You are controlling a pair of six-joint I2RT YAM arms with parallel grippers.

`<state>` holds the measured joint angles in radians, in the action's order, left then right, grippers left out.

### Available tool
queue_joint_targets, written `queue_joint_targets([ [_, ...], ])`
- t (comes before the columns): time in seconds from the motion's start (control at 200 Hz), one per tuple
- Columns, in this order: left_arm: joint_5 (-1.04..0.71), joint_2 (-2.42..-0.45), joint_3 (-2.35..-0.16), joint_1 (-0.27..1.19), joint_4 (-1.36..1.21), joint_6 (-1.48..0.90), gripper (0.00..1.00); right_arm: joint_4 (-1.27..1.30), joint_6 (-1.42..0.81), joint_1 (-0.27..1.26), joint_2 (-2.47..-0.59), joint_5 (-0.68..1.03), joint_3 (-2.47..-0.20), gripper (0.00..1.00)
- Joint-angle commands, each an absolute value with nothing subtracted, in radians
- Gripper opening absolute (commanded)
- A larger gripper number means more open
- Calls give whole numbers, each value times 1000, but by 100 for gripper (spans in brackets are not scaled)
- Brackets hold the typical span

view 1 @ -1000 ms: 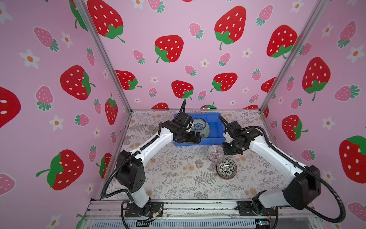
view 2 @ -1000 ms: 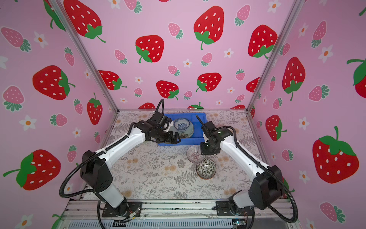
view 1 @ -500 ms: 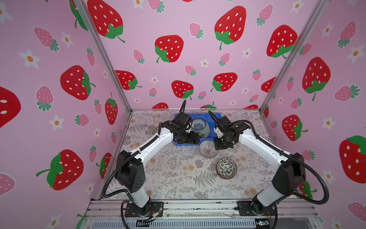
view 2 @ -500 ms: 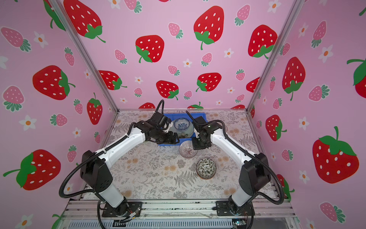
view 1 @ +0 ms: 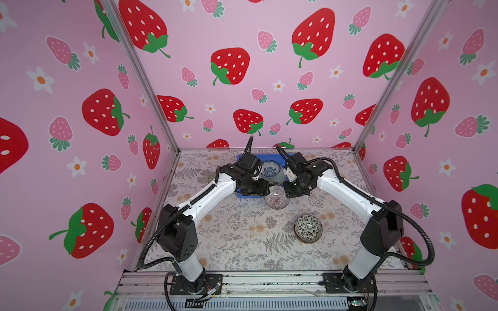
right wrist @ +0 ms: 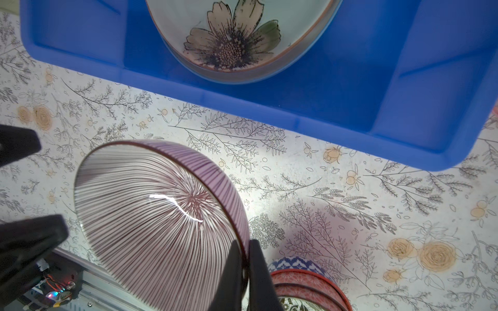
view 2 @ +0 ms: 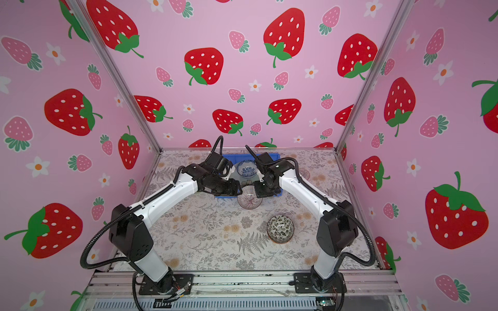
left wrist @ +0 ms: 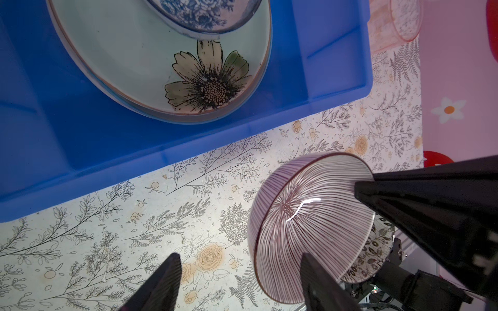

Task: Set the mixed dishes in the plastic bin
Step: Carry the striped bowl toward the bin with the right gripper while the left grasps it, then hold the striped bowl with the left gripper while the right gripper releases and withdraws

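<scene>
A maroon-and-white striped bowl (view 1: pixel 276 197) (view 2: pixel 249 199) hangs tilted just in front of the blue plastic bin (view 1: pixel 246 196) (view 2: pixel 223 197). My right gripper (right wrist: pixel 245 243) (view 1: pixel 288 192) is shut on its rim. My left gripper (left wrist: pixel 239 255) (view 1: pixel 266 189) is open, its fingers on either side of the bowl's (left wrist: pixel 310 215) opposite wall and not pressing it. Inside the bin (left wrist: pixel 336 53) lies a pale green flower plate (left wrist: pixel 134 53) (right wrist: pixel 242 40) with a blue-white bowl (view 1: pixel 270 170) (left wrist: pixel 204 13) on it.
A black-white bowl (view 1: pixel 308 228) (view 2: pixel 280 229) with an orange-red outside (right wrist: pixel 304 282) sits on the floral table in front and to the right. A pink tinted tumbler (view 2: pixel 305 174) (left wrist: pixel 401 21) stands right of the bin. Pink walls enclose three sides.
The right gripper has carried the striped bowl up and left, from beside the black-white bowl to the bin's front edge. The left gripper's jaws have narrowed around the bowl's wall.
</scene>
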<state>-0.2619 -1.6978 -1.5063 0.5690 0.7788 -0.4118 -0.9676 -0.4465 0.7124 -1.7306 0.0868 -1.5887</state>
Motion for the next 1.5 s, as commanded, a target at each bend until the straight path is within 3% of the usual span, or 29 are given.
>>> queue_joint_targets([
  [0.0, -243, -1719, -1537, 566, 810, -400, 70, -976, -434, 728, -1735, 94, -1643, 1],
  [0.685, -209, -1755, -1543, 566, 825, -402, 34, -956, -434, 757, -1759, 100, -1668, 1],
  [1.496, -212, -1773, -1549, 567, 833, -402, 8, -924, -430, 761, -1773, 153, -1677, 2],
])
